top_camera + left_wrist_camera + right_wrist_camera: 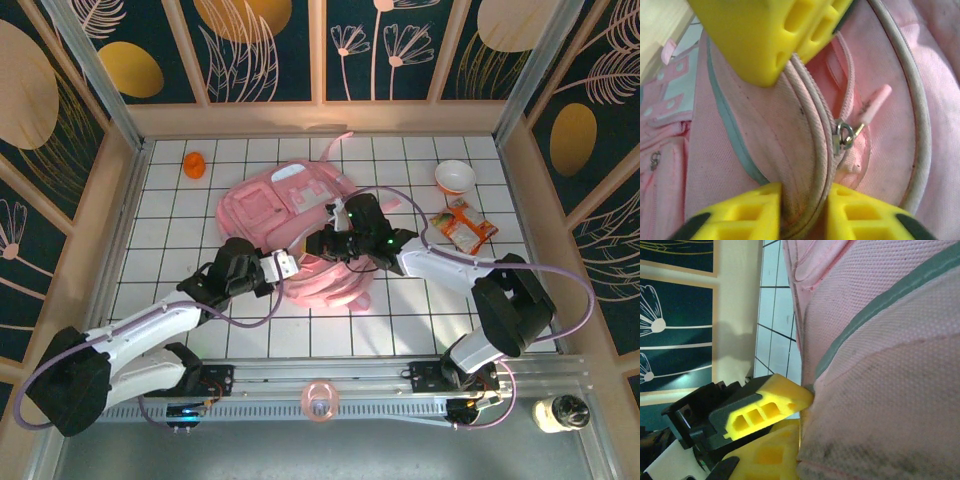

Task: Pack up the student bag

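Observation:
The student bag, pale pink, lies in the middle of the tiled table. Both grippers meet near its middle. My left gripper is closing on the bag's zip rim; in the left wrist view its yellow fingers straddle the piped fabric edge of the bag just below the metal zip pull. My right gripper is shut on the same rim a little further along, and its yellow fingers show at the top of that view. In the right wrist view the right gripper pinches the bag's fabric.
An orange object lies at the back left. A white bowl and an orange snack packet sit at the right. A pink ring rests on the front rail and a jar stands at the front right corner.

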